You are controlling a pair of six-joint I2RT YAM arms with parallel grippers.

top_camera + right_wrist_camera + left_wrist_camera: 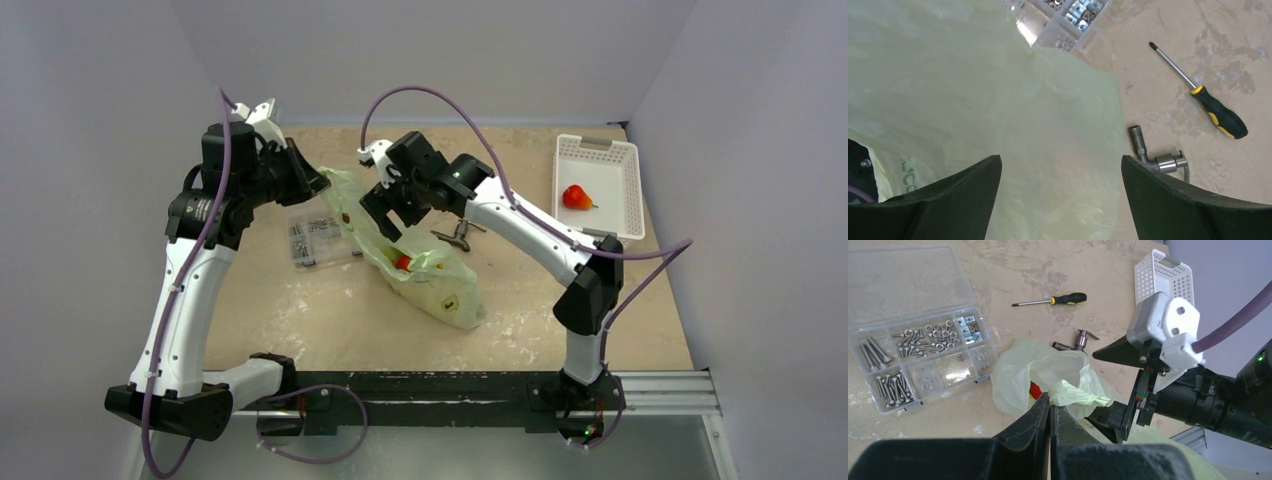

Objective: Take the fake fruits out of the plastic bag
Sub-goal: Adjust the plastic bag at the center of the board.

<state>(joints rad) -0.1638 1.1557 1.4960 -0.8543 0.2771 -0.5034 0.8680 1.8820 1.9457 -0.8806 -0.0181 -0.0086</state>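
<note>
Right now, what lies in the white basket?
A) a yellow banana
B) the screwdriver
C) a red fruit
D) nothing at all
C: the top view shows one red fruit lying inside the white basket, and nothing else in it.

The plastic bag (440, 285) lies slantwise across the middle of the table (300, 320). Its far end is lifted and pinched in the closed left tool (1050, 405). The right tool (1060, 167), jaws wide, hangs just over the bag's film there, so both arms crowd the far middle. A clear parts box (318, 235) sits just left of the bag, and a metal tap fitting (458, 235) and a screwdriver (1053, 301) sit to its right. A white basket (632, 190) fills the far right corner. The near strip and the stretch between bag and right edge lie bare.
</note>
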